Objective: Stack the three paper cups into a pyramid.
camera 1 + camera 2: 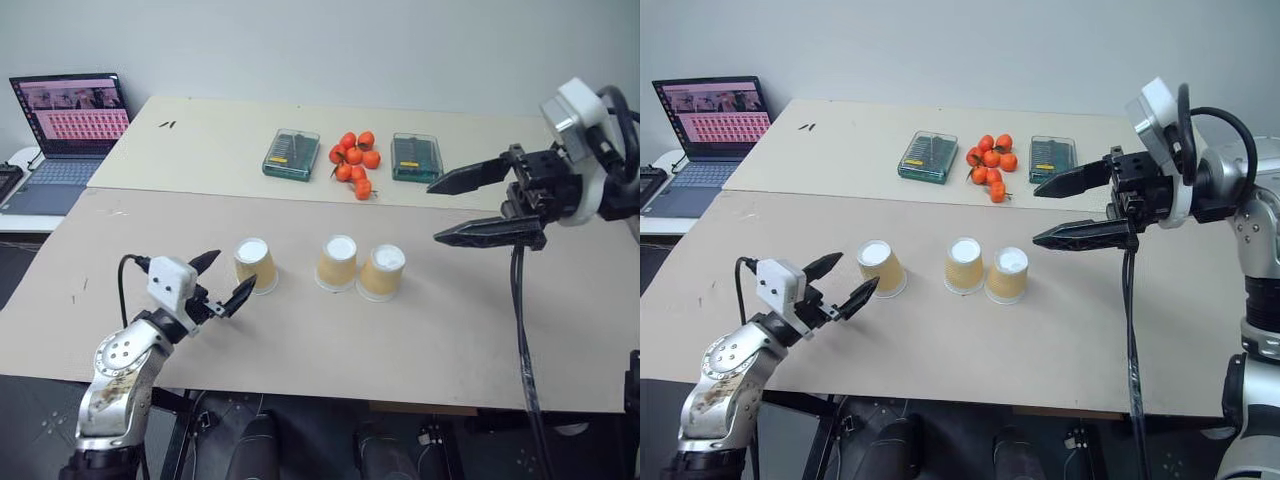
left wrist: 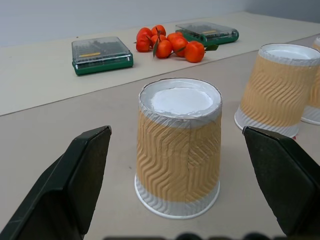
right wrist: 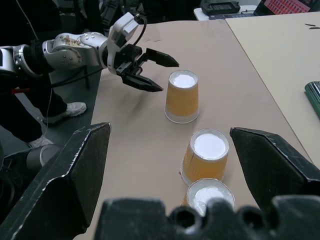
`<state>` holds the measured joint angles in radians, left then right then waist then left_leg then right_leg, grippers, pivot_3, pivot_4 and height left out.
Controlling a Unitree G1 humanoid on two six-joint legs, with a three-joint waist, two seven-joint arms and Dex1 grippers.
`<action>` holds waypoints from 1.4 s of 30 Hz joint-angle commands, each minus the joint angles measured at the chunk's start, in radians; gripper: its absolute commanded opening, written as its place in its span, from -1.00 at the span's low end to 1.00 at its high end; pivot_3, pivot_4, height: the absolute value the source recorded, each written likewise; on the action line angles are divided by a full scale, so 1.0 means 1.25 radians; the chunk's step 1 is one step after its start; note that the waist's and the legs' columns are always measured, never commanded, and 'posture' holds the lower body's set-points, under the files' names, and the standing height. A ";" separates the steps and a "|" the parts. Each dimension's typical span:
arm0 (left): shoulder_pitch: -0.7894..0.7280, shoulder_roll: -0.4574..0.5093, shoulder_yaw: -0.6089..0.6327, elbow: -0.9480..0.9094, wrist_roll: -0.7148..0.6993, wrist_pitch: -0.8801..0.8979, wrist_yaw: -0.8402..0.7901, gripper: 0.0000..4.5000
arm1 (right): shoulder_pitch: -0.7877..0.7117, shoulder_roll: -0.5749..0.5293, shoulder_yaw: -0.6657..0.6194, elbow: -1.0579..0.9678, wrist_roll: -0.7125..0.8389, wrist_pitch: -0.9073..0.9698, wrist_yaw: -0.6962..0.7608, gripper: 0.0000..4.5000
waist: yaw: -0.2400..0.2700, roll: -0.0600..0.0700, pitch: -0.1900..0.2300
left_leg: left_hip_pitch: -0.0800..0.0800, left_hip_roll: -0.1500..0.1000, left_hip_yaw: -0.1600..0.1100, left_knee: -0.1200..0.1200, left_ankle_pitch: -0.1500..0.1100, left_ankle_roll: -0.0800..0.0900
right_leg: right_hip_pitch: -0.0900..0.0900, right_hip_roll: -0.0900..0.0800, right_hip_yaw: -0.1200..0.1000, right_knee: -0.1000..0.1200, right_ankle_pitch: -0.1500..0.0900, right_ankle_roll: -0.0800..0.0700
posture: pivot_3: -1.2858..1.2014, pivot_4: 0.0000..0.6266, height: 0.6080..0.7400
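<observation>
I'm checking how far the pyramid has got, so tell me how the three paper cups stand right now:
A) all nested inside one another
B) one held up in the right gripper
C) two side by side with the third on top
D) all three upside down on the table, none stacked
D: each of the three paper cups rests rim-down on the table, white base up, with nothing on top of any.

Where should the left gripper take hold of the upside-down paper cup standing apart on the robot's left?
Probably around the tan ribbed wall at mid-height of the leftmost paper cup, coming level from the robot's side. The cup stands upright on its rim, narrow base up, and the open left gripper already faces it with a finger either side.
</observation>
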<state>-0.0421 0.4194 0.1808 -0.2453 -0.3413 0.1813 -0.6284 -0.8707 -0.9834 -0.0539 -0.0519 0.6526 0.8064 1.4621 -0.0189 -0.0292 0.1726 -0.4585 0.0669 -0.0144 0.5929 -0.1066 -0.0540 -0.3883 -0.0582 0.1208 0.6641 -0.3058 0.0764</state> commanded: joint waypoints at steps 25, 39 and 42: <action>-0.368 0.004 -0.020 0.220 -0.021 -0.013 -0.018 0.49 | 0.095 -0.085 -0.121 -0.121 0.076 0.027 -0.129 1.00 | 0.006 0.000 0.000 | 0.000 0.000 -0.001 0.001 0.000 0.000 | 0.001 0.000 0.000 0.000 0.000 0.001 | 0.03 -0.52 0.93; -0.727 -0.017 -0.111 0.231 -0.142 0.262 -0.116 0.49 | 0.262 -0.055 -0.246 -0.238 0.134 0.038 -0.245 1.00 | 0.004 0.000 0.000 | -0.002 -0.002 -0.004 0.003 0.000 0.000 | 0.002 0.000 -0.003 0.000 0.000 0.002 | 0.03 -0.52 0.93; -0.750 -0.033 -0.149 0.242 -0.144 0.278 -0.161 0.49 | 0.320 -0.048 -0.289 -0.282 0.162 0.049 -0.277 1.00 | 0.004 0.000 0.000 | -0.002 -0.002 -0.005 0.003 0.000 0.000 | 0.002 0.000 -0.003 0.000 0.000 0.002 | 0.03 -0.52 0.93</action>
<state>-0.9540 0.3883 0.0117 0.0704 -0.5065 0.5127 -0.7969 -0.4868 -1.0425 -0.3371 -0.3564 0.8155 0.8602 1.1434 -0.0133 -0.0290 0.1724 -0.4614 0.0644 -0.0204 0.5966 -0.1067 -0.0537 -0.3853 -0.0582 0.1170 0.6645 -0.3055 0.0794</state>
